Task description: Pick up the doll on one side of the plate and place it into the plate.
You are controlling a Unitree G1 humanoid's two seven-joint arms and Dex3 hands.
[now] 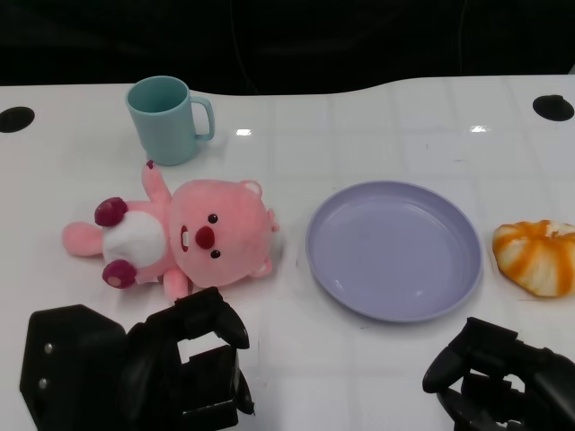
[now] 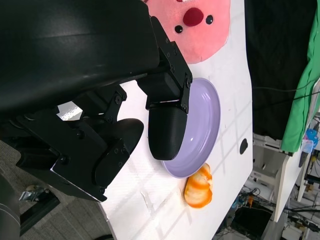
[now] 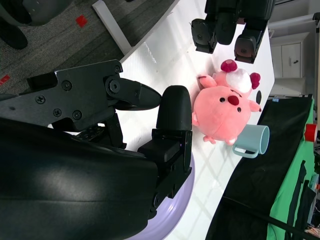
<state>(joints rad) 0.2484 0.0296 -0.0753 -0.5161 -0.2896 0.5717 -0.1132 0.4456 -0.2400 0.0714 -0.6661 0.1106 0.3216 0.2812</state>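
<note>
Pink doll [image 1: 184, 239] just left of plate [image 1: 393, 250]; left hand [image 1: 193, 355] near it (empty, fingers nearly shut).

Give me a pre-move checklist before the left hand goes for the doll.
1. Doll free on the table, nothing on it: ok.
2. Plate holds nothing: ok.
3. Left hand holds nothing, fingers nearly shut: must open first.
4. Left hand near the doll, not yet touching: ok.
5. Right hand off the plate: ok.
6. Cup and orange toy outside the doll-to-plate path: ok.
</note>
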